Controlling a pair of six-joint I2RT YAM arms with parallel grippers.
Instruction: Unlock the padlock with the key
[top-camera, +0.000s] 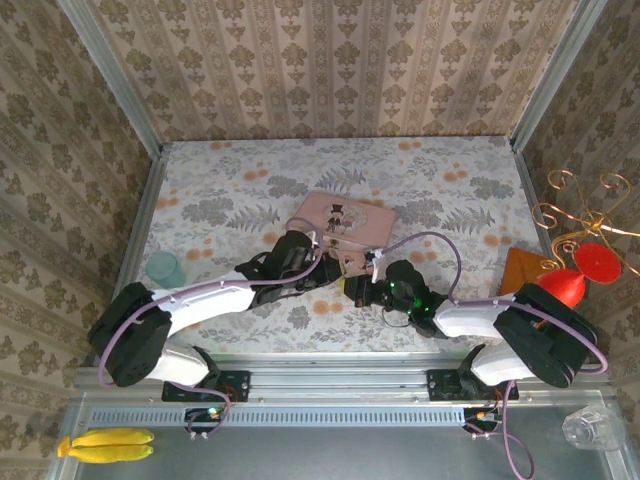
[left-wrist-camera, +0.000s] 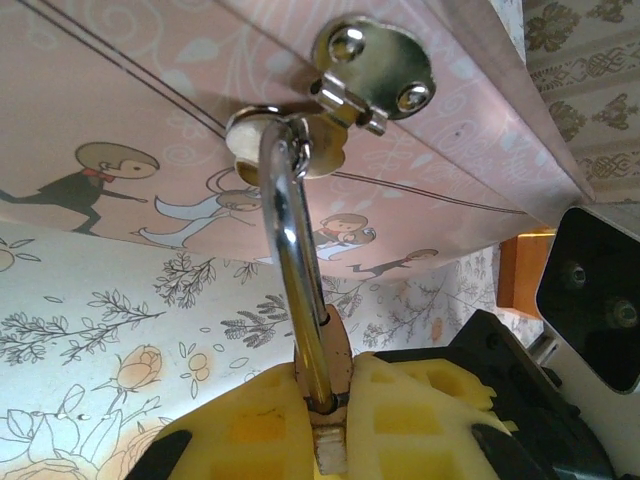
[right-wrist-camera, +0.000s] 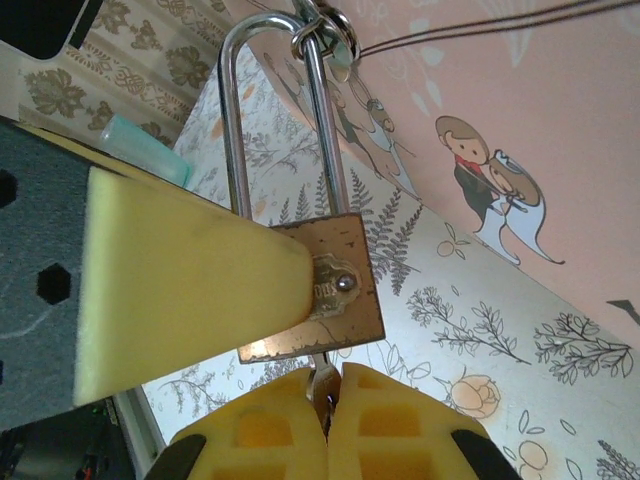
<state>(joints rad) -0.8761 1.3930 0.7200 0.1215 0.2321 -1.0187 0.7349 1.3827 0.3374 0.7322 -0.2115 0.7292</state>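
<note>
The small brass-coloured padlock (right-wrist-camera: 345, 290) hangs by its thin silvery shackle (right-wrist-camera: 235, 120) from the round metal clasp (left-wrist-camera: 370, 70) on the near side of the pink rectangular tin box (top-camera: 345, 218). The tin lies about mid-table on the floral cloth (top-camera: 230, 180). The left gripper (left-wrist-camera: 325, 415) is clenched on the lock body from the left, its yellow foam pads (right-wrist-camera: 190, 290) squeezing the two flat faces. The right gripper (right-wrist-camera: 327, 410) is clamped from the near right on the slender dark metal key (right-wrist-camera: 321, 378). Only a thin sliver of that key shows between the pads and the underside of the lock. It looks seated in the keyway, though how deep cannot be told. The step in hand appears to be the turn. To do it well, the right wrist should rotate about the key's own long axis without pushing sideways, since so thin a key could bend or slip in the soft foam. The left claw should hold the body firm against that twist, so that the lock does not spin on the clasp and drag the tin along. If the pads slide around the key, a fresh grip nearer its head would probably serve better than more force. Once the shackle springs, a gentle pull of the body toward the near side should free it.
</note>
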